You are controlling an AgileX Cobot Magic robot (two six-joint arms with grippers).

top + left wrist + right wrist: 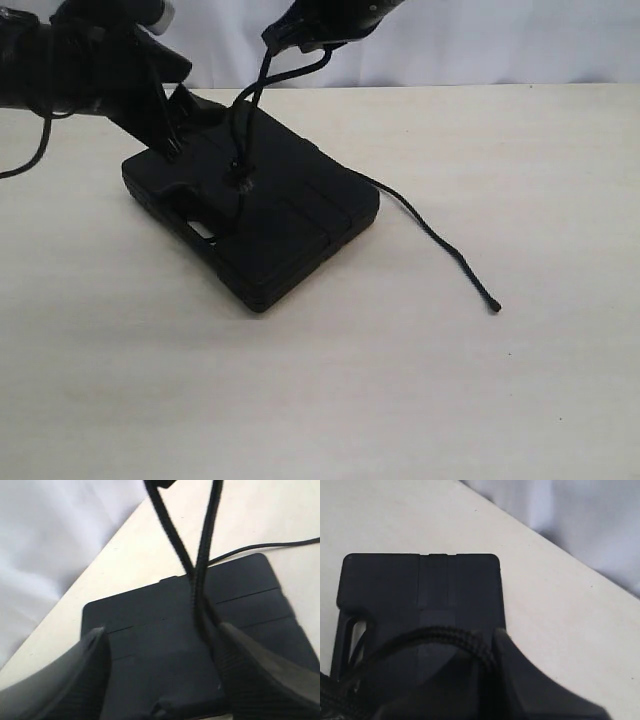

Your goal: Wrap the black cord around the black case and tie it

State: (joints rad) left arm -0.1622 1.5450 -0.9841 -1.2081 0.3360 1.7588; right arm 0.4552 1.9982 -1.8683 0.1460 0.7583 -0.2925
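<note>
The black case [290, 215] lies flat on the table, its handle slot [200, 226] facing the near left. My right gripper [292, 42] hangs above the case's far edge, shut on the black cord [250, 100]. Two strands drop from it to the middle of the lid. In the right wrist view the cord [445, 633] arches into the shut gripper [492, 641] over the case [455, 585]. The cord's free end [450, 255] trails off to the right across the table. My left gripper [172, 150] hangs part open well above the lid's far left corner, its fingers [235, 650] apart over the case [160, 640], beside the rising strands [200, 575].
The pale wooden table [420, 380] spreads wide in front of and right of the case. A white cloth backdrop [500, 40] closes the far edge. The left arm's smooth cable [40, 140] hangs at the far left.
</note>
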